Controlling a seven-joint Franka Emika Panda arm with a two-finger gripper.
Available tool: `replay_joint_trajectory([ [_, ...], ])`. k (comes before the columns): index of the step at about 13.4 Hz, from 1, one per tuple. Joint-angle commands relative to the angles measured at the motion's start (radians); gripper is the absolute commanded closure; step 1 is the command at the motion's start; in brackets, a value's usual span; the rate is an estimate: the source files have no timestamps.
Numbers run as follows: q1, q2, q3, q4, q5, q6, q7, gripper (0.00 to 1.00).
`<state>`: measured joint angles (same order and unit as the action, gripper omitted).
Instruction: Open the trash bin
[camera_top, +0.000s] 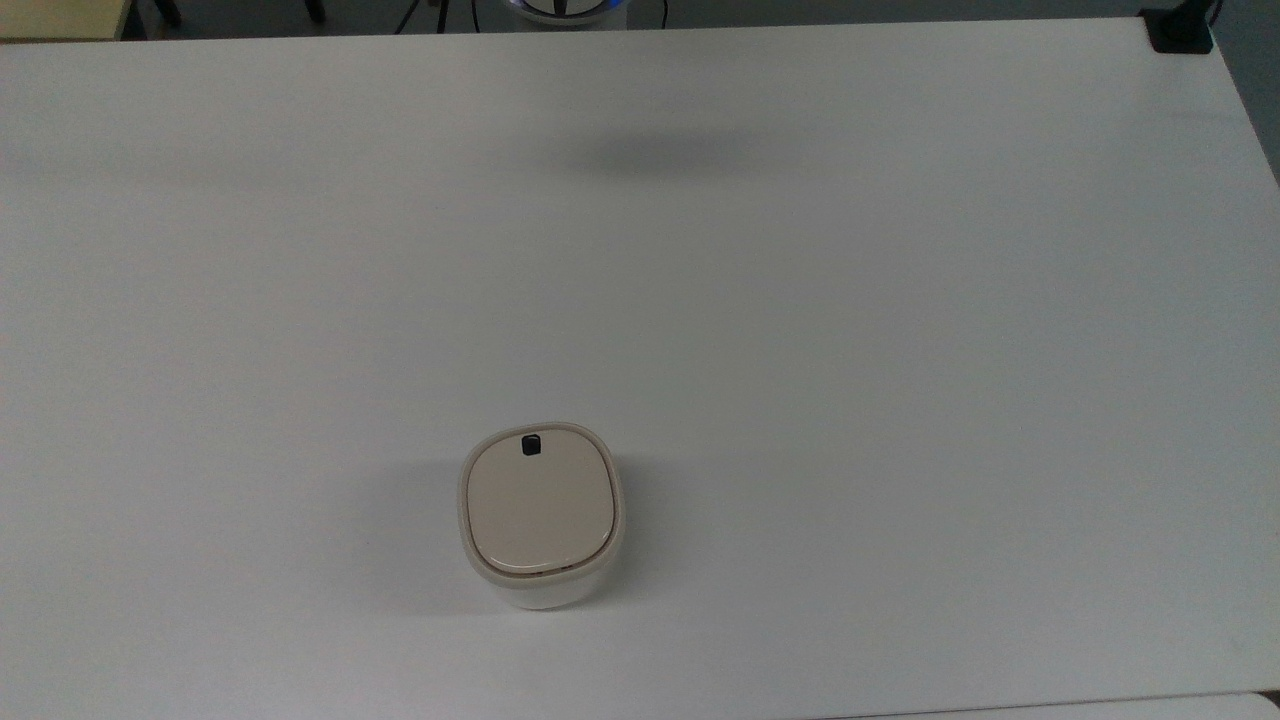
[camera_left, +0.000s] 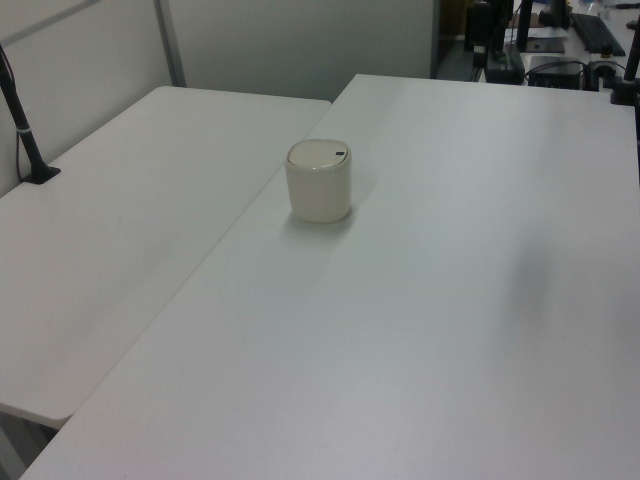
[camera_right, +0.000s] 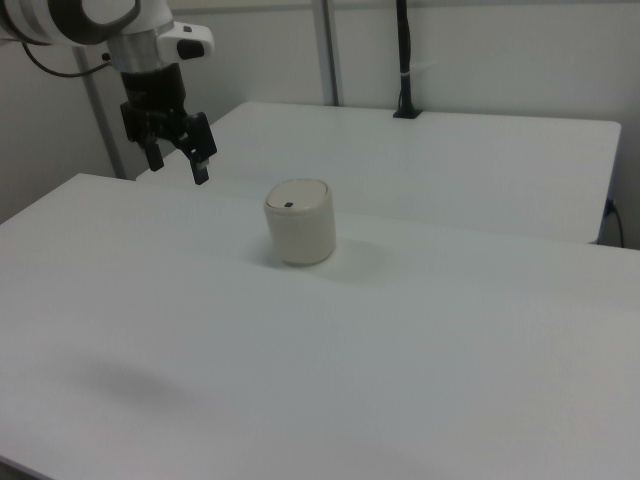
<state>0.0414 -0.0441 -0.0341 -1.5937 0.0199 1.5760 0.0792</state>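
The trash bin (camera_top: 540, 515) stands on the white table, a small rounded-square white body with a beige lid lying flat and closed. Its black button (camera_top: 532, 445) sits near the lid's far edge in the top view. The same trash bin (camera_left: 319, 181) is left of centre in the left view, and the trash bin (camera_right: 299, 221) is mid-table in the right view. My gripper (camera_right: 178, 165) hangs in the air up and to the right view's left of the bin, well apart from it. The fingers (camera_right: 202, 160) are spread, with nothing between them.
The white table (camera_top: 800, 300) spreads wide around the bin. A second white table (camera_left: 110, 240) adjoins it on the left view's left. A black pole on a clamp base (camera_right: 405, 60) stands at that table's far edge. A black mount (camera_top: 1180, 30) sits at the top view's upper right corner.
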Motion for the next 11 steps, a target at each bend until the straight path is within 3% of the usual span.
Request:
replay_joint_trajectory([
  [1,0.011,-0.016,0.009,-0.023,-0.011,-0.002,-0.032,0.00],
  [11,0.009,-0.013,0.010,-0.025,-0.008,-0.010,-0.047,0.00],
])
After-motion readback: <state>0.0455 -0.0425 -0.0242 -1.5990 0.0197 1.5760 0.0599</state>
